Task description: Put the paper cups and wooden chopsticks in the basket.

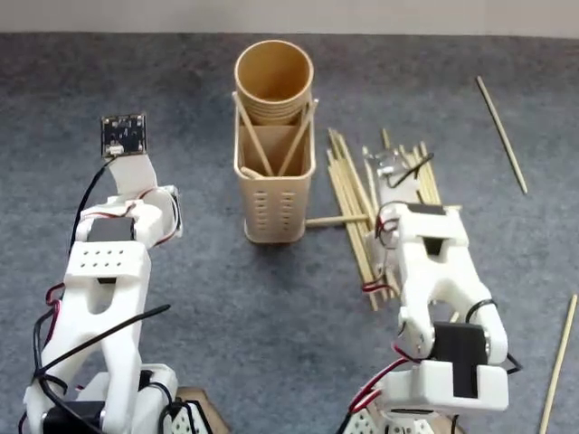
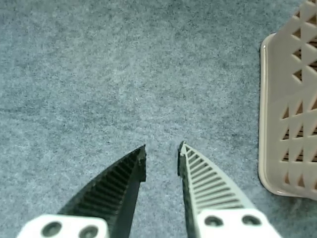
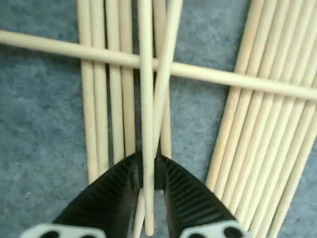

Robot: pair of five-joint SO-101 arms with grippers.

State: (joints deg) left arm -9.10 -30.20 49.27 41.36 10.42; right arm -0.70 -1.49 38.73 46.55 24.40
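The paper cups [image 1: 274, 81] stand nested in the far end of the basket [image 1: 271, 212], open mouths up. Two chopsticks [image 1: 294, 145] lean inside the basket just in front of the cups, crossing towards its bottom.

To the right of the basket, a pile of chopsticks [image 1: 348, 194] lies flat on the surface [image 1: 199, 298], most of them running roughly parallel to the basket's long side. One crossing chopstick [image 3: 223, 77] lies across the pile, with one end reaching the basket's right wall.

The right arm [image 1: 434, 262] stretches forward over this pile with its wrist bent down. The right claw [image 3: 147, 163] is pinched narrow around two chopsticks, which run out between the two black fingers [image 3: 124, 183] and pass over the crossing one.

Farther right of the basket, well apart from the pile, two stray chopsticks lie alone: one [image 1: 500, 134] towards the far side, one [image 1: 558, 362] near the edge of the high view.

The left arm [image 1: 109, 262] stands left of the basket, reaching forward and angled down. The left claw [image 2: 162, 153] hangs over bare surface, holding nothing, its fingers parted by a modest gap, with the basket's wall [image 2: 290, 114] off to one side.
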